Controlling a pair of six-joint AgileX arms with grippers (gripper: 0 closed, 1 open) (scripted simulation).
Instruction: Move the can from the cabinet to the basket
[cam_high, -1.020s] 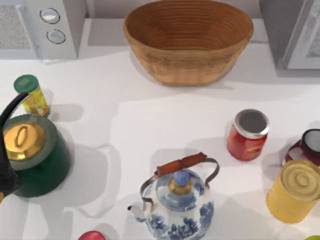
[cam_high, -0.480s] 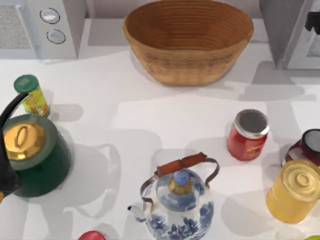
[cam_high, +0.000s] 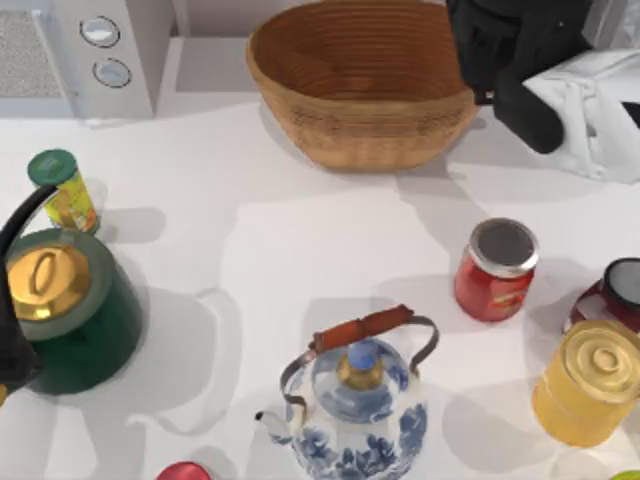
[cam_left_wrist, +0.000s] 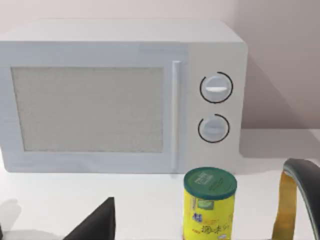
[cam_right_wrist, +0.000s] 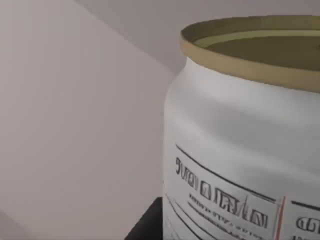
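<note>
The can (cam_right_wrist: 240, 150) is white with dark lettering and a dull metal rim, and it sits right up against the right wrist camera. My right gripper (cam_high: 528, 105) hangs over the back right of the table at the right rim of the basket (cam_high: 350, 70), shut on the can. The basket is a wide oval of tan wicker at the back centre, with nothing inside it where I can see. My right arm covers the cabinet at the back right. My left arm is parked at the table's left, its wrist facing the microwave.
A white microwave (cam_high: 90, 50) stands back left, with a yellow canister (cam_high: 62, 190) and green kettle (cam_high: 70, 310) in front of it. A red jar (cam_high: 495, 270), yellow tin (cam_high: 590, 385), red cup (cam_high: 615, 290) and blue-patterned kettle (cam_high: 355, 405) crowd the front and right.
My right arm has swung in from the back right edge. It now hides the cabinet and the basket's right rim, which were both open to view a second ago.
</note>
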